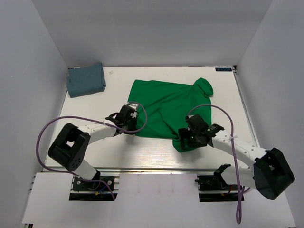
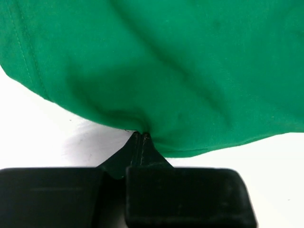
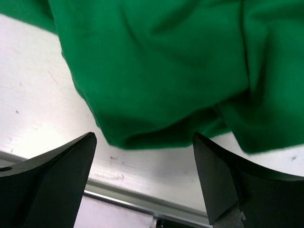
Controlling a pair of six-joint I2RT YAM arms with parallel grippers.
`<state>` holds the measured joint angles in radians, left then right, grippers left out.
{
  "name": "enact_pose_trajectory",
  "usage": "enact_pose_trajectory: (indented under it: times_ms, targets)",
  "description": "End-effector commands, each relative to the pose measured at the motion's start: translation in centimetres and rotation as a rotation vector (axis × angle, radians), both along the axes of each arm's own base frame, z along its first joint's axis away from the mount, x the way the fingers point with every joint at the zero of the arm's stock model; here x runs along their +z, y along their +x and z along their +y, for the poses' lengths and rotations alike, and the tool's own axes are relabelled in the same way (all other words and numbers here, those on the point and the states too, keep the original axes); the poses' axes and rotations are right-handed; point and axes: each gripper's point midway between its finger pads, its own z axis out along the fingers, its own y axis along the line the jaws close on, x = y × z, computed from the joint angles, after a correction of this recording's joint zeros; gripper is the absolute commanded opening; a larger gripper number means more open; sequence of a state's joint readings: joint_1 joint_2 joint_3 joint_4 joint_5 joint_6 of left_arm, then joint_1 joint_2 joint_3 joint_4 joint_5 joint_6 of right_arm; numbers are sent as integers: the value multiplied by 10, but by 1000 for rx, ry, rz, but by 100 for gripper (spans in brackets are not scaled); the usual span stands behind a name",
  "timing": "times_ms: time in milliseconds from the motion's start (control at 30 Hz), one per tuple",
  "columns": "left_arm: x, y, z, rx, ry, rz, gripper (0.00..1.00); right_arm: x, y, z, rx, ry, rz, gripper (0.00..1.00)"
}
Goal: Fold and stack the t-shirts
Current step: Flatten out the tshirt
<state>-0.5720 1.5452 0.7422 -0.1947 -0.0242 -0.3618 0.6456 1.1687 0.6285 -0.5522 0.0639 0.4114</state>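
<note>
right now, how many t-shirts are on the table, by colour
green t-shirt: 1
grey-blue t-shirt: 1
total: 2

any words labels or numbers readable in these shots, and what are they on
Nothing can be read.
Small dark label at the far right edge of the table: light characters, too small to read.
Green t-shirt and grey-blue t-shirt: plain, no print.
Both wrist views: no text.
</note>
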Motion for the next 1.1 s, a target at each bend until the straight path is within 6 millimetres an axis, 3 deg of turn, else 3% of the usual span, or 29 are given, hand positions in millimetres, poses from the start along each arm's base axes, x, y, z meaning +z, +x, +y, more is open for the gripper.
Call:
enact_pose_trajectory:
  times_ms: [0,67,100,133,167,200,267,300,333,400,467,533,767,900,1067]
  targets:
    - [9,9,-7,-11,-17,-39,0,5,24,15,0,40,-94,87]
    - [13,11,-11,-27,-25,-61,0,-2,28,13,-19,11,-92,71]
    - [20,14,-14,-27,-41,-86,0,2,34,14,-33,12,-111,57]
    - [24,15,-14,-27,-46,-94,0,-2,37,9,-55,-20,-110,4]
    - [35,19,-17,-27,-65,-123,0,-2,34,5,-97,-35,-87,0]
    - [41,21,-16,-19,-66,-142,0,9,48,-1,-142,-79,-138,0]
    - [59,27,-16,-7,-83,-191,0,12,34,-16,-151,-152,-85,0]
    - [76,29,-15,-7,-96,-238,0,31,45,-16,-177,-151,-135,0]
    - [82,29,-13,0,-98,-254,0,39,36,-24,-178,-171,-120,0]
    - [95,27,-10,7,-107,-279,0,59,41,-25,-198,-148,-161,0]
    - [119,29,-5,29,-118,-333,0,95,42,-30,-225,-120,-226,0]
    - [131,26,0,48,-128,-355,0,129,42,-38,-254,-99,-284,0]
    - [154,28,18,121,-71,-377,0,191,48,-63,-343,-113,-437,0]
    - [160,31,42,226,-11,-378,0,204,38,-98,-452,-231,-459,0]
    - [188,36,60,322,11,-448,0,211,33,-107,-471,-234,-491,0]
